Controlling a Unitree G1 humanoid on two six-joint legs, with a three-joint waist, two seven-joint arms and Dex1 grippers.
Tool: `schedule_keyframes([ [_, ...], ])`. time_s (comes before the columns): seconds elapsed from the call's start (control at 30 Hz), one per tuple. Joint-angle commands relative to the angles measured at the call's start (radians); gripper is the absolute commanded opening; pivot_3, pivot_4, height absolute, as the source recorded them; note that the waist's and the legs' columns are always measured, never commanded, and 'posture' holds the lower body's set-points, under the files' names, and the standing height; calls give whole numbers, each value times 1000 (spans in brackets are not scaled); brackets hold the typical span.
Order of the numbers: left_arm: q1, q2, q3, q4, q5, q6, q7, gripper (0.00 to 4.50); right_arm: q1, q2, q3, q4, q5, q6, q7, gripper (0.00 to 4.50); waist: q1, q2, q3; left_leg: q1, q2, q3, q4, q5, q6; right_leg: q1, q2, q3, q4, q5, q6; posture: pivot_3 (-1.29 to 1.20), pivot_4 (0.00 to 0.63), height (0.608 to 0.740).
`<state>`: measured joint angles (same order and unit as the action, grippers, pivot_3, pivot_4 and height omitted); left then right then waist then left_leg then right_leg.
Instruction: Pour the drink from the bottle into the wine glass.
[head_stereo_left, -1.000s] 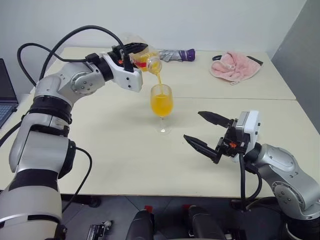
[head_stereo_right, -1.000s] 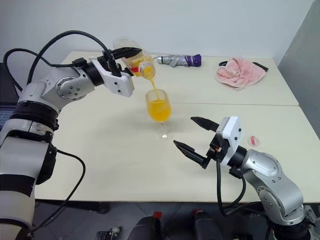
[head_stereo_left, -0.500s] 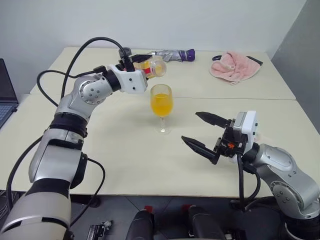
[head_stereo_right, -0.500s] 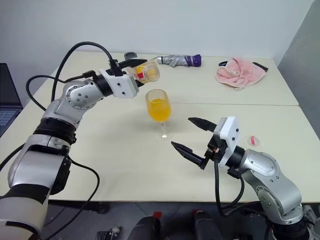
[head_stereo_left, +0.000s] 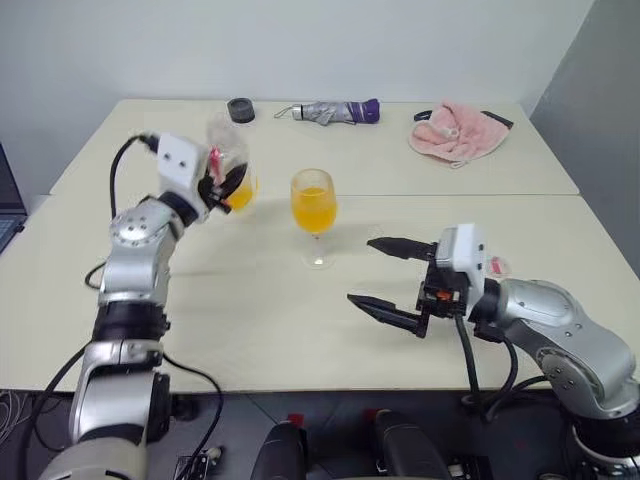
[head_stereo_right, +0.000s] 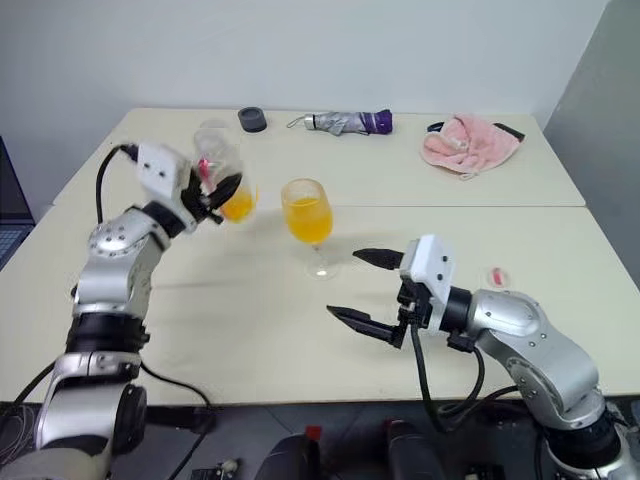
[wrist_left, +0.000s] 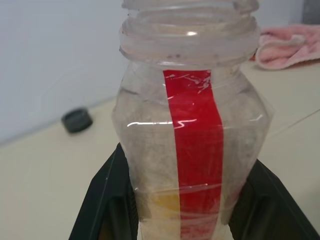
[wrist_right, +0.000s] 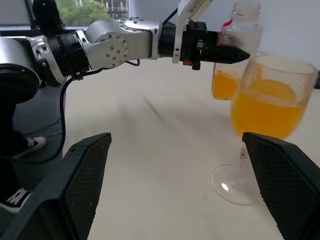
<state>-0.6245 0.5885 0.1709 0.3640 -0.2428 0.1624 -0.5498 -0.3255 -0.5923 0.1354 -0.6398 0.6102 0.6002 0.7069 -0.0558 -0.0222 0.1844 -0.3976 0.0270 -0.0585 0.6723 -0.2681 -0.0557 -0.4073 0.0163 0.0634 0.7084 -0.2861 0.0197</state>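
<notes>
One wine glass (head_stereo_left: 314, 205) stands near the middle of the worktop (head_stereo_left: 250, 300), holding orange drink (head_stereo_left: 313, 212). There is one bottle (head_stereo_left: 229, 165), to the left of the glass. Behind the glass lie one folded umbrella (head_stereo_left: 330, 111), one pink towel (head_stereo_left: 452, 130) and one small dark round cap (head_stereo_left: 240, 109). One small pink-and-white object (head_stereo_right: 497, 276) lies to the right of the glass. Two grippers (head_stereo_left: 385, 280) (head_stereo_left: 222, 187) are present.
</notes>
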Motion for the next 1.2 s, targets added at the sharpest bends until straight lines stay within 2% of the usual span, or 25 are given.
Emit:
schedule_keyframes([
  [0.03,45,35,86,-63,-39,27,14,1765,-29,-7,11,11,-6,-17,46,4500,3,0,0,0,0,0,2,0,0,0,0,0,0,0,0,0,150,740],
  [0.23,99,23,148,-34,-62,58,48,1765,-24,-7,29,42,-22,-48,109,4500,26,-1,0,-1,-1,-1,6,0,0,2,-1,0,3,0,1,0,150,740],
  [0.63,148,-21,145,24,-33,2,75,1764,-70,8,22,59,-16,-34,137,4500,24,-1,0,0,0,0,6,0,0,2,0,0,3,0,0,0,150,740],
  [0.9,188,-38,166,-21,-52,-26,93,4343,-114,29,7,66,3,-11,109,4500,24,-1,0,0,0,0,6,0,0,2,0,0,3,0,0,0,150,740],
  [0.93,191,-39,166,-26,-52,-28,96,4457,-116,29,7,67,3,-10,109,4500,24,-1,0,0,0,-1,6,0,0,2,0,0,3,0,0,0,150,740],
  [1.2,225,-47,164,-88,-55,-26,110,4457,-146,36,8,90,0,-5,106,4500,24,-1,0,0,0,0,5,0,0,2,-1,0,3,0,0,0,150,740],
])
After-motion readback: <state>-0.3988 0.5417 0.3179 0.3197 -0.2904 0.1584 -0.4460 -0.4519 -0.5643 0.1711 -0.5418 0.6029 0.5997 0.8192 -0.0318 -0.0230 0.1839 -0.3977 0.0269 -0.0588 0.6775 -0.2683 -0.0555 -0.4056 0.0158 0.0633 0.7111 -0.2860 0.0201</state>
